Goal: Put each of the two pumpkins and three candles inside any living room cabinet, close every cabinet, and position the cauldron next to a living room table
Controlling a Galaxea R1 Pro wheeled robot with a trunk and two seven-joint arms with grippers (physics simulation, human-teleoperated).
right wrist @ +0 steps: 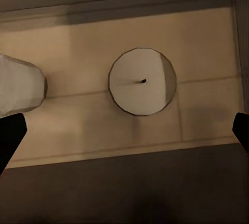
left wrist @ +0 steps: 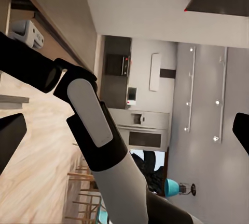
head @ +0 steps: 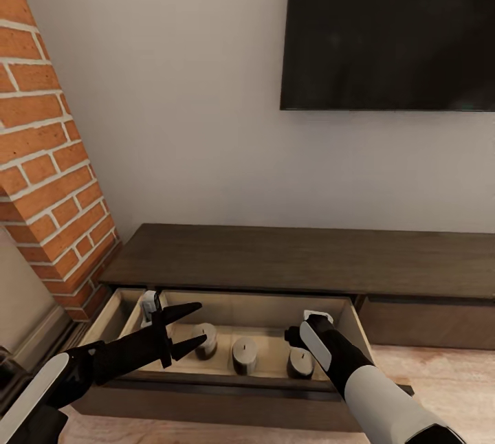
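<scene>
Head view: cabinet sits low centre of the frame under a wall TV, brick column at the left edge. One drawer is pulled out at lower centre, pale wood inside. Three candles in it, in a row along the drawer floor: left candle, middle candle, right candle, all upright, apart from each other. Left end effector is at lower left, over the left part of the drawer, fingers spread, nothing between them; the left candle is just behind its fingertips in the picture, contact can't be confirmed. Right end effector is at lower centre-right, pointing down into the drawer over the right candle; its fingers are hidden behind the wrist there. Right wrist view: one candle seen top-down, cream top with dark wick dot, standing free on the drawer floor, fingertips at the far edges of the frame, so spread wide and empty; a second candle is cut off at the frame edge. Left wrist view: right arm crosses the frame, wood floor and a kitchen behind.
</scene>
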